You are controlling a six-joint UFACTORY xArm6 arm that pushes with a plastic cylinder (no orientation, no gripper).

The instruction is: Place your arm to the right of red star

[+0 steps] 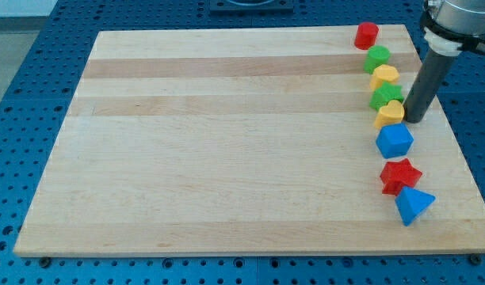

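The red star (pixel 399 175) lies near the board's right edge, low in the view, touching a blue triangle (pixel 414 204) just below it. A blue hexagon-like block (pixel 394 140) sits just above the star. My tip (pixel 414 119) stands on the board to the right of a yellow heart-like block (pixel 390 114), almost touching it, above and slightly right of the red star.
A column of blocks runs up the right side: a green block (pixel 385 96), a yellow block (pixel 383 76), a green block (pixel 377 57) and a red cylinder (pixel 366 34) at the top. The wooden board's right edge (pixel 456 142) is close to my tip.
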